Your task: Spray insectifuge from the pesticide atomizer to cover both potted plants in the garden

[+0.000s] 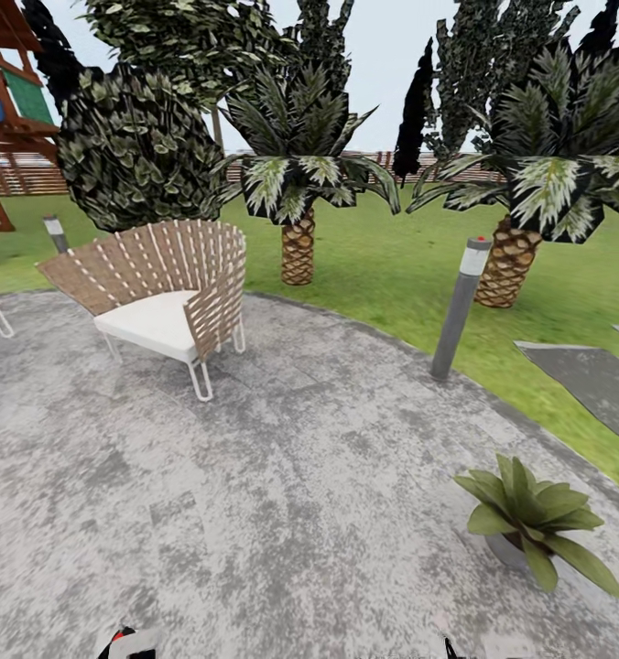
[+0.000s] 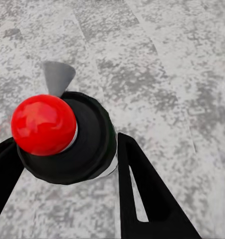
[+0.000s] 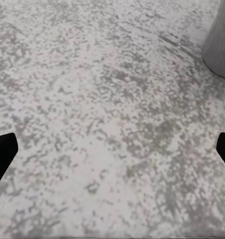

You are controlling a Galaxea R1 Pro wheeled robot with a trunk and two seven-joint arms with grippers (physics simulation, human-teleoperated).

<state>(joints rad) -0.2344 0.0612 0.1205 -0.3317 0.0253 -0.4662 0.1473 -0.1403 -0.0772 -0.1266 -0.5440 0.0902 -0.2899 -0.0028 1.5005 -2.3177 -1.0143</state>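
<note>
Head view puts one potted plant [image 1: 529,517] on the grey paved patio [image 1: 282,494], well apart from the woven chair [image 1: 163,288] and nearer than the grey bollard lamp [image 1: 461,307]; its broad pointed olive-green leaves spread low over a small grey pot. Left wrist view shows the left hand [image 2: 67,164] clenched around a black round-topped object with a red ball [image 2: 44,124], its black fingers [image 2: 147,194] flanking it above the paving. Right wrist view shows the right hand [image 3: 112,149] released, its dark fingertips [image 3: 2,152] wide apart over bare paving.
</note>
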